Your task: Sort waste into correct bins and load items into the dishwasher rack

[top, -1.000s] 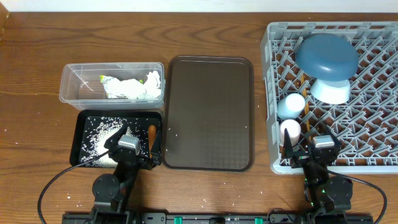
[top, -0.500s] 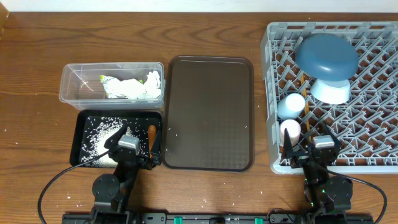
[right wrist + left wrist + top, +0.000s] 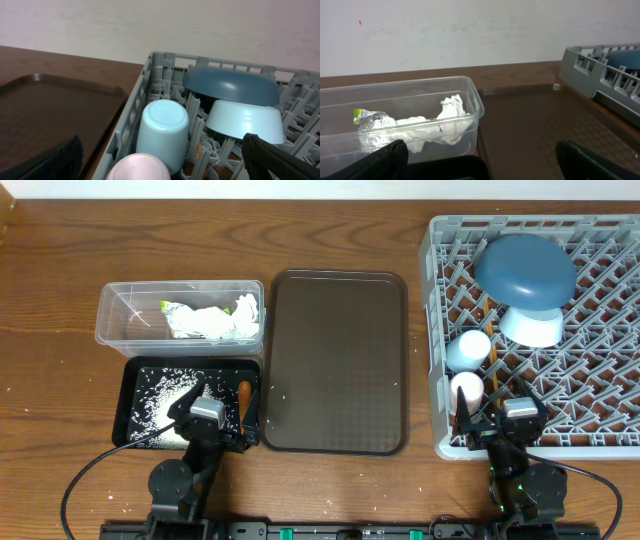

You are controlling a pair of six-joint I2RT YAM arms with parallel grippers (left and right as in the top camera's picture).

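My left gripper (image 3: 208, 422) hangs with its jaws spread wide and nothing between them, over the near edge of the black tray (image 3: 135, 370). My right gripper (image 3: 502, 425) is just as wide and empty at the near rim of the dishwasher rack (image 3: 600, 380). Compared with a second ago nothing has shifted: both arms stay put and every object lies where it did.

From overhead I see the rice grains (image 3: 160, 395) scattered in the black tray with the carrot (image 3: 243, 395) along its right side. The tissue (image 3: 215, 320) and the wrapper (image 3: 175, 315) lie in the clear tub (image 3: 120, 315). The brown serving tray (image 3: 335, 360) sits between the bins and the rack. In the rack lie the dark blue dish (image 3: 525, 272), light blue bowl (image 3: 532, 328), light blue cup (image 3: 468, 350), pink cup (image 3: 466, 390) and chopsticks (image 3: 491, 365).

My left wrist camera misses the rice and carrot but shows the wrapper's crinkled silver side through the tub wall. My right wrist camera shows both cups bottom-up and the bowl upturned, tucked under the dish's edge.
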